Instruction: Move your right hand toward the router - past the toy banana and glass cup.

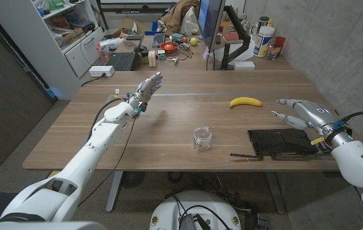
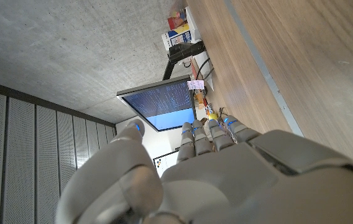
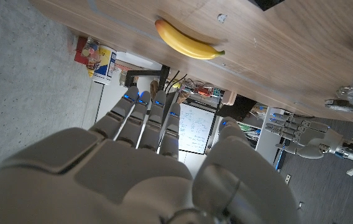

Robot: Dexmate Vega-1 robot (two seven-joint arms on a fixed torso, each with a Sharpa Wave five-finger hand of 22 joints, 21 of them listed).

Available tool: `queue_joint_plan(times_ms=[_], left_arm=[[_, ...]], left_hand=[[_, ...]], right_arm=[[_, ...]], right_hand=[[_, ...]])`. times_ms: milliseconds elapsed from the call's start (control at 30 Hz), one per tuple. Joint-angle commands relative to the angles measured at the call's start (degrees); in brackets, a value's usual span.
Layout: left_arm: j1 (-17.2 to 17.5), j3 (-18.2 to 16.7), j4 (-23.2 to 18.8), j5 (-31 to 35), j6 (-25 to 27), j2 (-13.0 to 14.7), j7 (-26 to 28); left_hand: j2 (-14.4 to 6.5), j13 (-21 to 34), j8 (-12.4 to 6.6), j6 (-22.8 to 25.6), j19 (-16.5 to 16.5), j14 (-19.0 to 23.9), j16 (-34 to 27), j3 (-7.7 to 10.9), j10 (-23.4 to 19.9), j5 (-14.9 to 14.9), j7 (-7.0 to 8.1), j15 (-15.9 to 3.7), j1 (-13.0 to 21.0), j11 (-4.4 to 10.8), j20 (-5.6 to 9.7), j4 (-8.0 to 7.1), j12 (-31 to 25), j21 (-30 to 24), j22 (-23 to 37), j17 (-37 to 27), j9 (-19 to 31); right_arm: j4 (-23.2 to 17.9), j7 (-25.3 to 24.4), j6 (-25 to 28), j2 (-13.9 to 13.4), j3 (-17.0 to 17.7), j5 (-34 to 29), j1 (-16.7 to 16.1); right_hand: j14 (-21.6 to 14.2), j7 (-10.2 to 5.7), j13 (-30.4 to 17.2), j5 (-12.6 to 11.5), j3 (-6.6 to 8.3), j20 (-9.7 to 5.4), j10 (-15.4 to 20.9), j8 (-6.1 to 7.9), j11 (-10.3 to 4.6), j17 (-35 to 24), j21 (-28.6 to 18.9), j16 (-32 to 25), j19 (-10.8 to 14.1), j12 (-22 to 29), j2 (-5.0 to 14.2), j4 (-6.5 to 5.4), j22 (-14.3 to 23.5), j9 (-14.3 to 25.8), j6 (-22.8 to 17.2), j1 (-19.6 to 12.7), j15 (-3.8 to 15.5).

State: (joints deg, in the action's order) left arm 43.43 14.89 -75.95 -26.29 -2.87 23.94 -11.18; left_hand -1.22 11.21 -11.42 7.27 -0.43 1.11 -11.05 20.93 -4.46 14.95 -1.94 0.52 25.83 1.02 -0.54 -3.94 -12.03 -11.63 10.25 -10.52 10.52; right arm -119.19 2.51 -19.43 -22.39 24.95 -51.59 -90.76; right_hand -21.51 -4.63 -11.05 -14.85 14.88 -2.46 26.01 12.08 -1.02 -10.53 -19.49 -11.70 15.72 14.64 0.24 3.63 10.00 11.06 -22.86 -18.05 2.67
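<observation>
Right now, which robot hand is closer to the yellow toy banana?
Right. The right hand hovers just beside the yellow toy banana, while the left hand is far across the table.

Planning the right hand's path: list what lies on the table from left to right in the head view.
Left hand → glass cup → toy banana → black router → right hand, which hovers over the router's far right end.

One toy banana [image 1: 245, 101], one glass cup [image 1: 202, 138], apparently one router [image 1: 282, 142].
</observation>
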Motion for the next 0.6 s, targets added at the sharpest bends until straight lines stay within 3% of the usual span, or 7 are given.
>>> queue_joint_plan(times_ms=[33,600], left_arm=[[0.25,0.17,-0.98,0.32,0.51,0.21,0.39],[0.73,0.3,-2.6,0.74,0.96,0.77,1.1]], left_hand=[[-0.32,0.18,0.05,-0.04,-0.19,-0.03,0.19,-0.13,0.22,0.02,0.12,-0.03,0.09,0.06,-0.64,0.21,0.26,0.1,0.24,-0.29,0.29],[-0.36,0.18,0.04,-0.01,-0.33,-0.11,0.18,-0.22,0.28,-0.04,0.15,-0.05,0.07,0.18,-0.82,0.24,0.25,0.1,0.25,-0.29,0.29]], right_arm=[[0.48,0.06,0.41,-0.3,-0.46,0.37,-0.71],[2.33,-1.17,1.63,-1.18,-2.31,-0.95,-1.59]], right_hand=[[-0.48,-0.17,-0.19,-0.26,-0.3,-1.8,0.57,-0.06,-0.24,-0.18,0.14,0.04,0.57,0.18,0.1,-0.09,0.18,0.12,-0.29,0.63,3.2],[-0.52,-0.33,-0.2,-0.53,-0.31,-1.74,0.59,-0.07,-0.36,-0.18,0.57,0.16,0.64,0.07,0.19,-0.05,0.2,0.13,-0.48,0.69,3.21]])
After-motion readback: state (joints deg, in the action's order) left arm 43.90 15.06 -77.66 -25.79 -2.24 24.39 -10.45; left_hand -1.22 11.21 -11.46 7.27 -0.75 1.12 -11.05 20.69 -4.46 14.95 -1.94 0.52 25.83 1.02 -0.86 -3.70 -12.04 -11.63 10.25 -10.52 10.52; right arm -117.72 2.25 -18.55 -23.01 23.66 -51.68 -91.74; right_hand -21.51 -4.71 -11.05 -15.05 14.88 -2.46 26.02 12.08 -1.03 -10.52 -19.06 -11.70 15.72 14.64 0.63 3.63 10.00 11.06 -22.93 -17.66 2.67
